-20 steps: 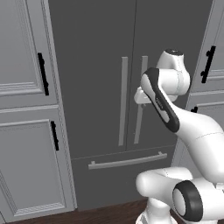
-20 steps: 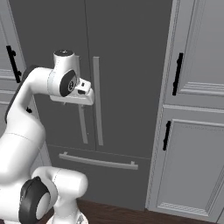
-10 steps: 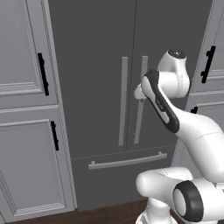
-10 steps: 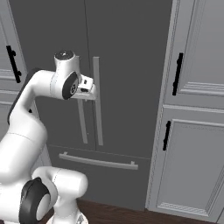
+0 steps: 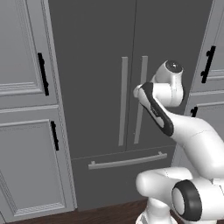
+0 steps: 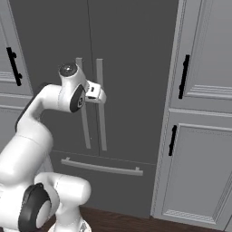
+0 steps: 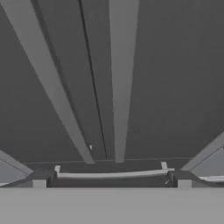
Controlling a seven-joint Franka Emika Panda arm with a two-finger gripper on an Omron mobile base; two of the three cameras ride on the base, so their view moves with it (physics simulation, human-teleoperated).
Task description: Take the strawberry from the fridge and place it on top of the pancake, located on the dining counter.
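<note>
The jaws stand spread wide and hold nothing. In the hand view the two finger tips [image 7: 39, 179] rise at the bottom edge, far apart, with the fridge [image 7: 175, 87] front between and beyond them. The gripper [image 7: 111, 180] points at the closed doors, close to the two bar handles.

In that view the right handle [image 7: 121, 78] runs straight up the middle; the left handle [image 7: 52, 83] slants to its left. The door seam [image 7: 92, 83] lies between the two. The drawer handle [image 7: 111, 174] crosses low in the picture, just above the finger tips.

In the right base view the gripper [image 6: 100, 94] sits in front of the upper part of the right handle [image 6: 100, 104]; contact cannot be told. In the left base view the arm [image 5: 164, 103] covers the hand, level with the right handle [image 5: 140, 100].

Both fridge doors are shut and so is the bottom drawer [image 5: 127, 175]. The strawberry cannot be seen.

Light-grey cabinets [image 5: 26, 105] with black handles [image 5: 42, 74] flank the fridge on both sides. A dark wood floor [image 6: 127, 222] runs along the bottom
</note>
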